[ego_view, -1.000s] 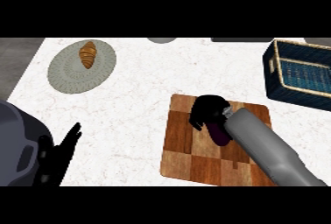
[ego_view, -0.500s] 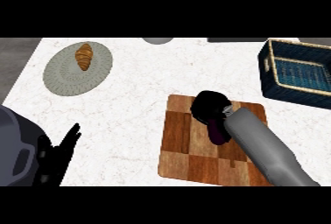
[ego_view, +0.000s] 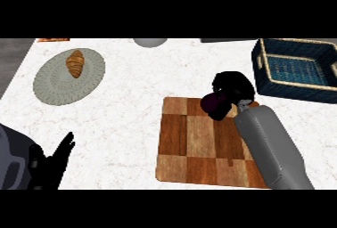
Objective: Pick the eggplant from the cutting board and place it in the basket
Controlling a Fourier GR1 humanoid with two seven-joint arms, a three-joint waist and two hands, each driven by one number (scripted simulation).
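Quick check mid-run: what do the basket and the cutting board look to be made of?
The dark blue rectangular basket looks like woven wicker: its walls and floor show a ribbed weave. The brown checkered cutting board looks like wood, matte, in light and dark blocks with grain-like streaks.

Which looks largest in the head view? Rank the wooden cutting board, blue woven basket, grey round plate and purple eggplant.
1. Wooden cutting board
2. Blue woven basket, partly cropped
3. Grey round plate, far left of the basket
4. Purple eggplant

White marbled counter (ego_view: pixel 132 111) | checkered wooden cutting board (ego_view: pixel 197 151) directly below the right hand's fingers (ego_view: pixel 230 87) | dark blue basket (ego_view: pixel 293 89) just right of those fingers | grey plate (ego_view: pixel 52 87) bearing a croissant (ego_view: pixel 76 63), far left of them
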